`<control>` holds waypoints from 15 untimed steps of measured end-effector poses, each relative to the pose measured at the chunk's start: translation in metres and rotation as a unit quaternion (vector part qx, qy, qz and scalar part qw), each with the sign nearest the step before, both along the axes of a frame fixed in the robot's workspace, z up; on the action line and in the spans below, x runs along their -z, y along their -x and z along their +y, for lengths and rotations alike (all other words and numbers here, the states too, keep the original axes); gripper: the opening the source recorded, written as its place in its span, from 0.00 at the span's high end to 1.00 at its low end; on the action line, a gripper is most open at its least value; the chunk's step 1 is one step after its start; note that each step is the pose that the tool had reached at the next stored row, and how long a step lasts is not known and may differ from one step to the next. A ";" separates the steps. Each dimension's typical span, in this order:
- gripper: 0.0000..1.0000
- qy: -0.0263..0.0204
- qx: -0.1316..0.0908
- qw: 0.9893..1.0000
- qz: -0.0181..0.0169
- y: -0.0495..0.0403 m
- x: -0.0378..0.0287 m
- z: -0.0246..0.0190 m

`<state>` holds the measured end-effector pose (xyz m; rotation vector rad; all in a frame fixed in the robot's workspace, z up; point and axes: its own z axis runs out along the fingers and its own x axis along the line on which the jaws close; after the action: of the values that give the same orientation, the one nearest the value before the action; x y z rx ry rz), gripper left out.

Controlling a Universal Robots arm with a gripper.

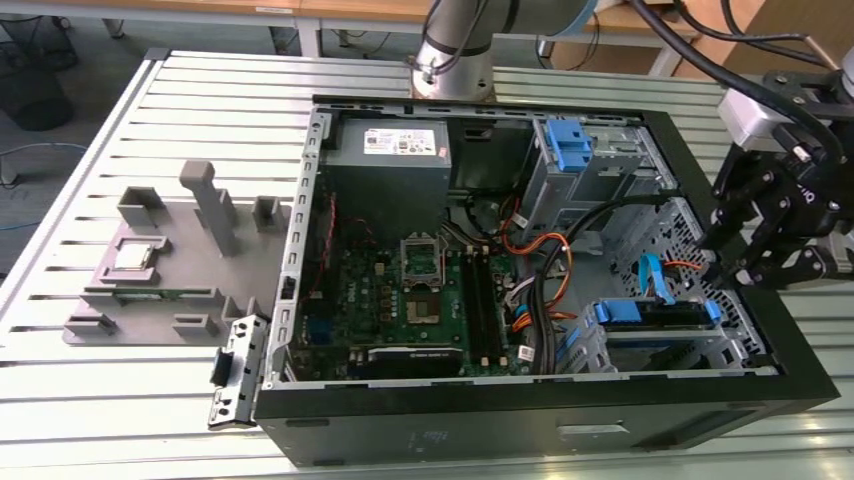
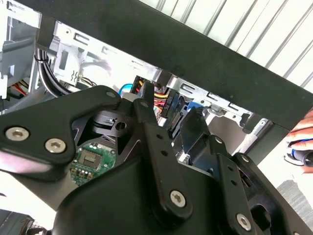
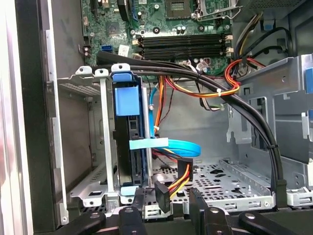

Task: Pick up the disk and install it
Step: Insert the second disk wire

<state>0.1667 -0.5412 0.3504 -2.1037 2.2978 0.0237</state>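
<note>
The disk (image 1: 650,312) sits in the metal drive cage (image 1: 667,350) at the near corner of the open computer case, on the exterior view's right, with its blue rails showing. In the first wrist view the disk (image 3: 131,142) stands on edge between the cage's bars, a blue tab on its end. My gripper (image 1: 750,272) hovers over the case's wall just beyond the cage, apart from the disk. Its black fingers (image 3: 198,208) are spread, so the gripper (image 3: 168,209) is open and holds nothing. A black connector (image 3: 163,196) on yellow and red wires lies past the fingertips.
A bare blue bracket (image 1: 567,145) sits in the far bay. Black cable bundles (image 3: 254,122), orange wires (image 3: 205,93) and a light blue flat cable (image 3: 171,145) cross the space beside the cage. The motherboard (image 1: 414,290) fills the case's middle. A grey fixture (image 1: 174,260) stands outside the case.
</note>
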 end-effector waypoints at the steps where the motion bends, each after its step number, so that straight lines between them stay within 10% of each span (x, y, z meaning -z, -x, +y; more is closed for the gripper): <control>1: 0.51 0.000 0.000 1.000 0.000 0.0000 0.0008 0.0000; 15: 0.51 0.006 0.000 1.000 0.000 -0.0001 0.0050 -0.0061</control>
<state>0.1667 -0.5473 0.3454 -2.1093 2.3035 0.0105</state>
